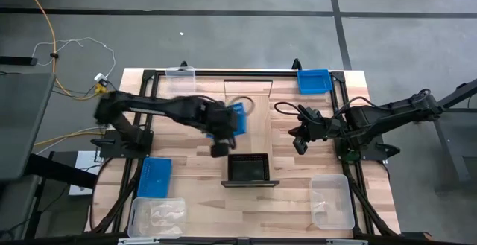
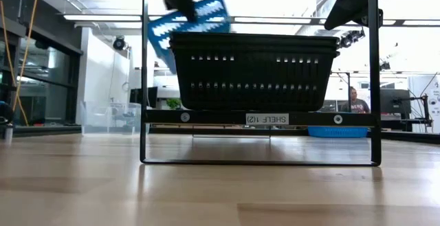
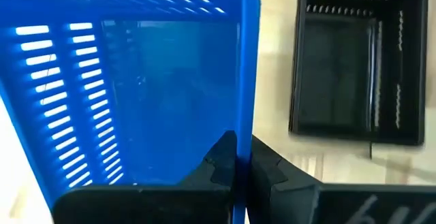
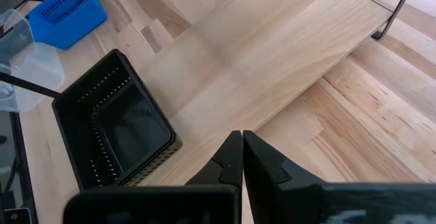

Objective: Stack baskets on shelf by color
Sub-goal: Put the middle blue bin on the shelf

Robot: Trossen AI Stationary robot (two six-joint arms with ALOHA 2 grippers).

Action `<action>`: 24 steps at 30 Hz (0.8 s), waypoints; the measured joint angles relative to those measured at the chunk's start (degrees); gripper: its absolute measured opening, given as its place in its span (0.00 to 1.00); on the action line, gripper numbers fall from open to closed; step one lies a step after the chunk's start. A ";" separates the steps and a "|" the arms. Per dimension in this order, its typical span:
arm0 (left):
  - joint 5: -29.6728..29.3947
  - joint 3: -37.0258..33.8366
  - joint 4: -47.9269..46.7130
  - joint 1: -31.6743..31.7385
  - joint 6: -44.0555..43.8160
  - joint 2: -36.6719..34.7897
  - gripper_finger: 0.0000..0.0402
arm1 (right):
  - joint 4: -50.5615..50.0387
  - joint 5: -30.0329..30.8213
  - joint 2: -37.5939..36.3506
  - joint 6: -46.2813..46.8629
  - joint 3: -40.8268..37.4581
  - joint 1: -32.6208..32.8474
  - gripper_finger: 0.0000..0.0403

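Observation:
My left gripper (image 1: pixel 222 137) is shut on a bright blue basket (image 1: pixel 235 118) and holds it in the air over the middle of the shelf (image 1: pixel 257 137). In the low view this blue basket (image 2: pixel 189 21) hangs tilted above and behind a black perforated basket (image 2: pixel 254 71). The black basket (image 1: pixel 249 167) rests by its bottom on the near end of the shelf. My right gripper (image 1: pixel 301 144) hovers shut, holding nothing, to the right of the shelf. My left gripper pinches one wall of the blue basket at its rim (image 3: pixel 245 125), with one finger (image 3: pixel 219 161) inside the basket and the other (image 3: pixel 271 168) outside. The fingers come slanting down from above. The basket is lifted clear and hangs tilted.
A second blue basket (image 1: pixel 154 176) and a clear one (image 1: pixel 156 217) lie near left. Another clear basket (image 1: pixel 332 200) lies near right. A third blue basket (image 1: pixel 313 80) is at the far right corner, and a clear basket (image 1: pixel 181 72) is at the far edge.

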 joint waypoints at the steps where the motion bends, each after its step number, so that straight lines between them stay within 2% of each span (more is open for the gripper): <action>1: -0.36 2.25 -0.28 -0.27 0.42 2.44 0.00 | 0.00 0.06 0.00 0.00 0.00 0.00 0.00; 6: -0.22 11.10 -1.50 -0.78 0.83 12.54 0.00 | 0.55 0.49 0.00 0.00 0.00 0.00 0.00; 11: 0.02 15.93 -1.00 -1.15 0.86 18.30 0.00 | 0.82 1.43 0.00 0.02 0.00 -0.01 0.00; 18: 1.63 16.78 -1.21 -1.20 1.90 21.60 0.00 | 0.94 1.46 0.00 0.02 0.00 -0.02 0.00; 24: 2.88 16.78 -0.26 -1.19 1.90 21.77 0.00 | 0.94 1.48 0.00 0.02 0.00 -0.02 0.00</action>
